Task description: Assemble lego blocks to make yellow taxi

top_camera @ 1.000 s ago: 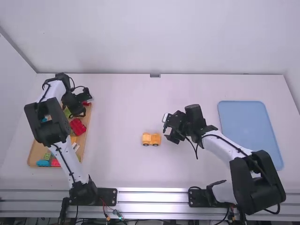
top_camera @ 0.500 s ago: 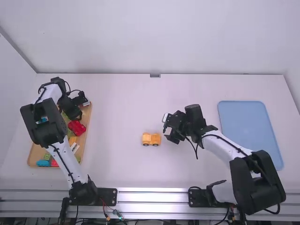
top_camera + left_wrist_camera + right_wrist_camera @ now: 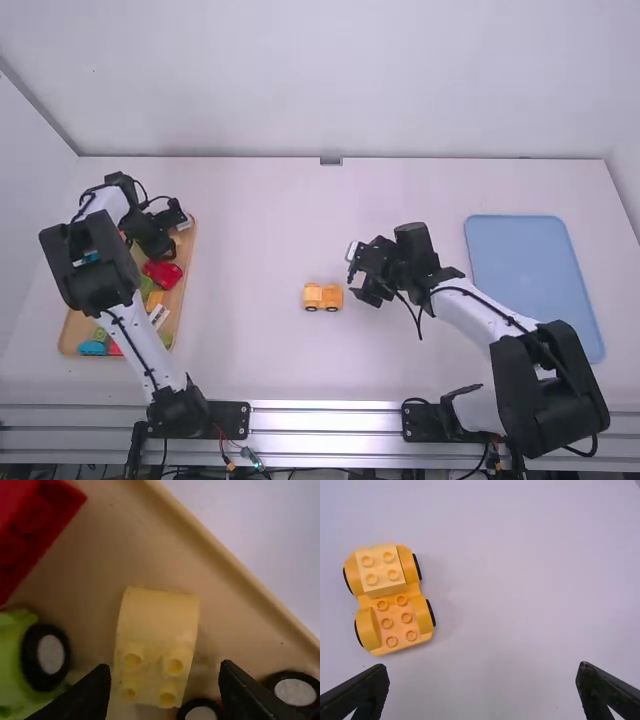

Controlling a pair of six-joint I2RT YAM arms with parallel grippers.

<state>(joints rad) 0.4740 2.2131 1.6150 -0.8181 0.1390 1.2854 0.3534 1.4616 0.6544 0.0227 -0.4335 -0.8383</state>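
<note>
Yellow car (image 3: 322, 297): it stood on the tabletop (image 3: 260, 230), near the middle and just left of the right arm's jaws, on black wheels; a paler four-stud block (image 3: 380, 570) sat on one end, and the studs on the other end were bare.
Left gripper (image 3: 166, 246): it was over the far part of the wooden tray (image 3: 179, 302); its jaws were apart, one on each side of a pale yellow brick, with a gap at both sides, and held nothing.
Pale yellow brick (image 3: 157, 625): it lay in the tray, its four studs between the jaws and its smooth, curved end beyond them.
Wheels (image 3: 295, 691): black, with pale hubs, they lay close to that brick.
Red block (image 3: 163, 273): it was in the tray, apart from the brick.
Blue piece (image 3: 92, 348): it lay in the tray's near left corner.
Right gripper (image 3: 368, 285): it was above the tabletop, its jaws wide apart and empty.
Blue panel (image 3: 535, 280): it lay flat at the right.
</note>
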